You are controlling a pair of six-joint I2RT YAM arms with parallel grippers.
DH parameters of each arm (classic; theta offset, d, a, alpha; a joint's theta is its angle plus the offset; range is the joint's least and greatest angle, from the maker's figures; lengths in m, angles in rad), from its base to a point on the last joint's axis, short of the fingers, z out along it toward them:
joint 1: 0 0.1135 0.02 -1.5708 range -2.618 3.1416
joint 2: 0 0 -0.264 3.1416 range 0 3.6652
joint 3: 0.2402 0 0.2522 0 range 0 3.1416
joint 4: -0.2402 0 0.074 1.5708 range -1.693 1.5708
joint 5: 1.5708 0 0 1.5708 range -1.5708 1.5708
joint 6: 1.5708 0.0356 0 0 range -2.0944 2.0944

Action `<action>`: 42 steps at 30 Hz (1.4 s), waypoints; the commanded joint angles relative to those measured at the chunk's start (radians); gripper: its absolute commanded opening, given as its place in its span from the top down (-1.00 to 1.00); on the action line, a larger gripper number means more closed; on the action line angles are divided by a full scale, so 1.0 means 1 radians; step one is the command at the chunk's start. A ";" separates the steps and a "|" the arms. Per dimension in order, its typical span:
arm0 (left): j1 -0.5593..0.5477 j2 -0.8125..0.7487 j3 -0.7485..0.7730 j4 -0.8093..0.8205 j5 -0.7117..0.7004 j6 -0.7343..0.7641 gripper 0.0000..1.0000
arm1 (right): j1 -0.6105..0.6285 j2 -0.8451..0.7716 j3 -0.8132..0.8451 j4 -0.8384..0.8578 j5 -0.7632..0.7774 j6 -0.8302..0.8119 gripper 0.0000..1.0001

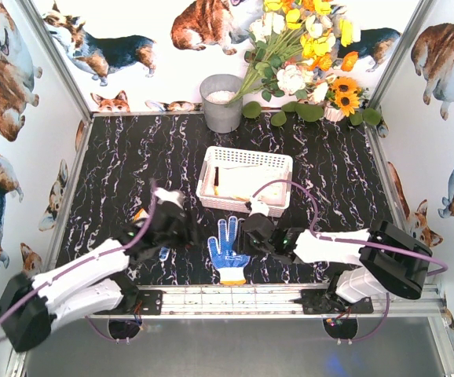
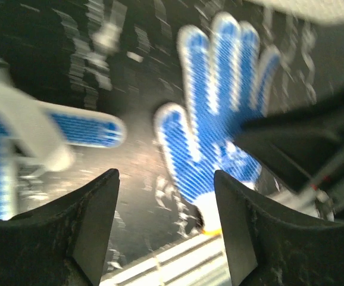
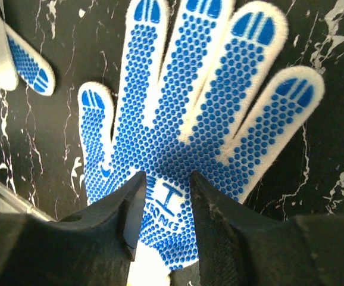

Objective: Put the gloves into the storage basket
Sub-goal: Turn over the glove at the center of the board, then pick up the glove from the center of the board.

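A blue-dotted glove [image 1: 228,251] lies flat, palm up, near the table's front edge, fingers pointing away. My right gripper [image 1: 252,232] hovers at its right side. In the right wrist view the fingers [image 3: 130,208] stand narrowly open just over the palm of the glove [image 3: 184,119], with nothing pinched between them. My left gripper [image 1: 178,228] is left of that glove and open, with table and part of the glove showing between its jaws [image 2: 166,179]. A second dotted glove [image 2: 17,137] lies under the left arm, mostly hidden from above. The white storage basket [image 1: 247,161] stands behind, with cream-white fabric in it.
A grey round bucket [image 1: 221,102] and a bunch of flowers [image 1: 305,55] stand at the back. An aluminium rail [image 1: 235,298] runs along the near edge, just below the glove's cuff. Printed walls close in the table left, right and behind.
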 commanded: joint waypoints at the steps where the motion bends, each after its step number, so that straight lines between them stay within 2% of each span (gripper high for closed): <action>1: 0.225 -0.095 0.034 -0.216 -0.045 0.088 -0.24 | -0.004 -0.078 0.041 -0.052 -0.067 -0.064 0.16; 5: 0.448 -0.104 0.067 -0.292 -0.059 0.178 -0.35 | -0.003 -0.199 0.060 -0.131 -0.092 -0.099 -0.05; 8: 0.548 -0.035 0.099 -0.291 -0.081 0.207 -0.39 | -0.003 -0.311 0.034 -0.143 -0.075 -0.108 -0.20; 13: 0.637 0.116 0.164 -0.266 -0.216 0.191 -0.42 | -0.004 -0.412 -0.004 -0.188 -0.077 -0.104 -0.27; 19: 0.669 0.269 0.170 -0.181 -0.221 0.200 -0.38 | -0.003 -0.489 -0.040 -0.225 -0.078 -0.081 -0.27; 22: 0.680 0.305 0.147 -0.122 -0.167 0.217 -0.18 | -0.003 -0.519 -0.047 -0.240 -0.064 -0.078 -0.27; 24: 0.682 0.302 0.149 -0.120 -0.162 0.219 0.03 | -0.003 -0.534 -0.044 -0.249 -0.058 -0.081 -0.33; 28: 0.681 0.207 0.146 -0.124 -0.202 0.223 0.60 | -0.004 -0.549 -0.033 -0.263 -0.056 -0.086 -0.34; 33: 0.683 0.100 0.165 -0.163 -0.222 0.281 0.99 | -0.004 -0.548 -0.006 -0.270 -0.058 -0.094 -0.33; 36: 0.683 0.061 0.184 -0.191 -0.199 0.315 1.00 | -0.004 -0.545 0.016 -0.270 -0.067 -0.098 -0.33; 37: 0.683 0.053 0.182 -0.193 -0.198 0.325 0.92 | -0.005 -0.543 0.022 -0.269 -0.072 -0.100 -0.33; 39: 0.684 0.059 0.182 -0.212 -0.225 0.324 0.64 | -0.004 -0.535 0.030 -0.262 -0.084 -0.101 -0.33; 42: 0.727 0.114 0.171 -0.200 -0.185 0.286 0.39 | -0.005 -0.519 0.034 -0.248 -0.100 -0.098 -0.33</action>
